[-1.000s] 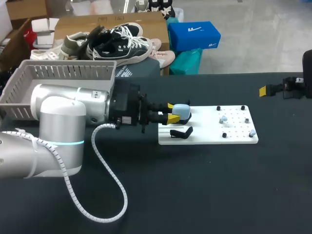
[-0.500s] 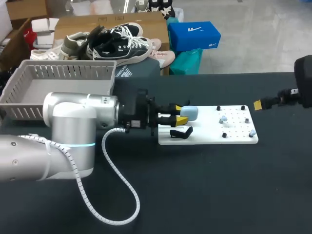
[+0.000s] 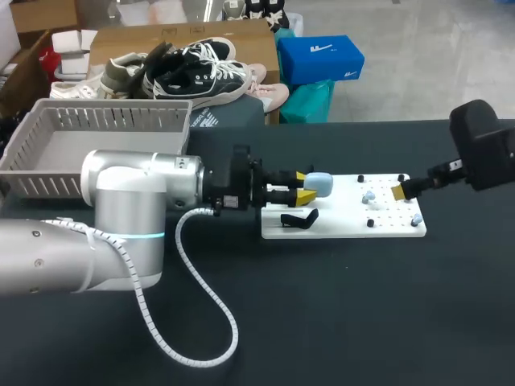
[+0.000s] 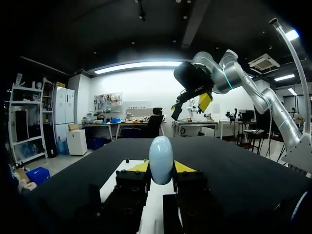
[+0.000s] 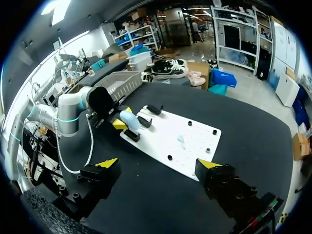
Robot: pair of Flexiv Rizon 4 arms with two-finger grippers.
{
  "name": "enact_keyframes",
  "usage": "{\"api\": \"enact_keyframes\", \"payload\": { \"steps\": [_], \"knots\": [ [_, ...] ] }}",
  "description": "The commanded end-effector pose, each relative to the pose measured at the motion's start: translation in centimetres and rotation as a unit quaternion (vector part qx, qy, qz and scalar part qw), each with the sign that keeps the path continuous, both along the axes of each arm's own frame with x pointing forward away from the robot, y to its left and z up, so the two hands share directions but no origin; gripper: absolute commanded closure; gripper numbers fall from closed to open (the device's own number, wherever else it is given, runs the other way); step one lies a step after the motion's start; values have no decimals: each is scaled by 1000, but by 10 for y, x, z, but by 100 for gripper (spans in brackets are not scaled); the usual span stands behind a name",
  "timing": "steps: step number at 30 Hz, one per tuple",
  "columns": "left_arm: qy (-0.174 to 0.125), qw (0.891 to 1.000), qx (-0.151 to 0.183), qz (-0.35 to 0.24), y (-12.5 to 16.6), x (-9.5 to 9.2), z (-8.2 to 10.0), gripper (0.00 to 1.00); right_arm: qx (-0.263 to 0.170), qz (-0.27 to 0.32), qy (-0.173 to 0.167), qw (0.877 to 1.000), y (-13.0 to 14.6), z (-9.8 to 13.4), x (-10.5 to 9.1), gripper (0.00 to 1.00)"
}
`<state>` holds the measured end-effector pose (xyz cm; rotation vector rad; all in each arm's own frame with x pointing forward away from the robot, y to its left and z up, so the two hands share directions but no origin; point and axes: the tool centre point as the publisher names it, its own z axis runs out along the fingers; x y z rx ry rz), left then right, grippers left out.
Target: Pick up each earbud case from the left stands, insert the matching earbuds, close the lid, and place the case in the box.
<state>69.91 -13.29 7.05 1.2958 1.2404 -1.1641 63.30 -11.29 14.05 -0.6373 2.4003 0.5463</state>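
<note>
A light blue earbud case [image 3: 320, 186] is clamped between the yellow tips of my left gripper [image 3: 303, 192], just above the left end of the white board [image 3: 346, 227]. From the left wrist the case [image 4: 161, 158] stands upright between the fingers of that gripper [image 4: 161, 168]. An empty black stand [image 3: 299, 218] sits on the board just in front of it. Small light blue earbuds [image 3: 368, 195] rest among pegs on the board's right half. My right gripper [image 3: 400, 190] hangs over the board's right end, and its own view shows this gripper [image 5: 158, 165] wide open and empty.
A grey slatted basket [image 3: 96, 121] stands at the table's back left, behind my left arm. Black pegs dot the white board [image 5: 195, 146]. Dark tabletop spreads in front of the board.
My left gripper has carried the case a little to the right over the board. My right arm has swung in from the right edge until its gripper is above the board's right end.
</note>
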Motion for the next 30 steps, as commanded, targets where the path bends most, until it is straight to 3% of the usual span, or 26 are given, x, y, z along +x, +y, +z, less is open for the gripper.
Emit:
{"api": "enact_keyframes", "payload": {
  "steps": [1,14,30],
  "knots": [
    [-3,1000,2,7,0,-2,1,100,-10,-3,-2,1000,19,-3,7,0],
    [-3,1000,2,7,0,-2,1,100,-21,36,14,999,79,-12,26,0],
    [-3,1000,2,7,0,-2,1,100,-43,48,33,997,103,-29,44,0]
  ]
}}
